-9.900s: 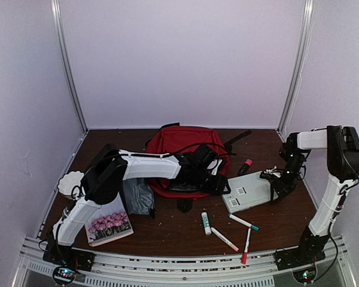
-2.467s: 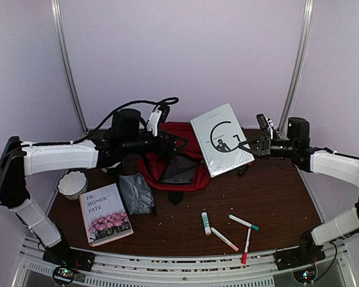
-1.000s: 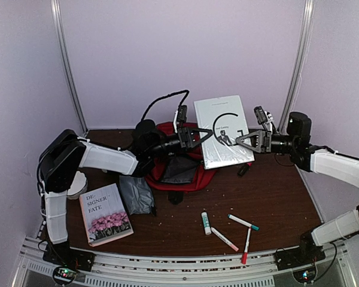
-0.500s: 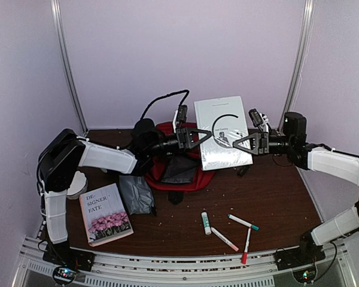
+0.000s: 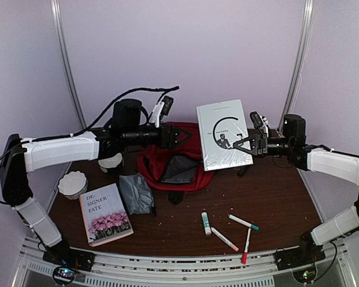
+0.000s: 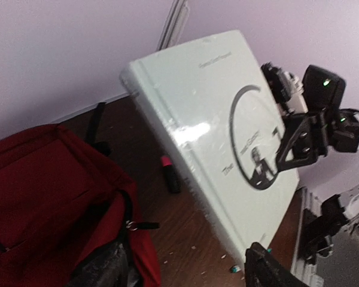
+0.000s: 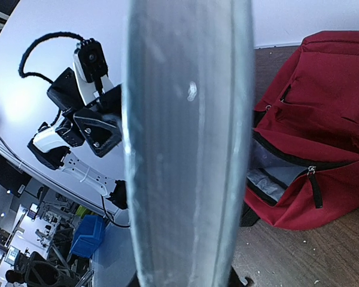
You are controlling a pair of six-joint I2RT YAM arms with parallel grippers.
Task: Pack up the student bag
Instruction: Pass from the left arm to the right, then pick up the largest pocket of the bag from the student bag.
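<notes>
Change: the left gripper (image 5: 178, 136) has pulled back leftward from the white book (image 5: 223, 134). Half a second ago it sat at the book's left edge; now it hangs apart from it, fingers spread and empty. The right gripper (image 5: 242, 145) alone carries the book, clamped on its right edge, cover tilted towards us, up in the air just right of the student bag (image 5: 176, 164). The bag lies at the far middle of the table (image 5: 281, 203), main zip open, grey lining showing. My read: the mouth is free, so the left gripper goes down to it next. The near brown tabletop has a flower-cover book (image 5: 105, 214), grey pouch (image 5: 136, 194) and white bowl (image 5: 72, 182) at left, with a glue stick (image 5: 206, 223) and markers (image 5: 243, 222) at right. Plain lilac walls (image 5: 185, 54) on three sides.
</notes>
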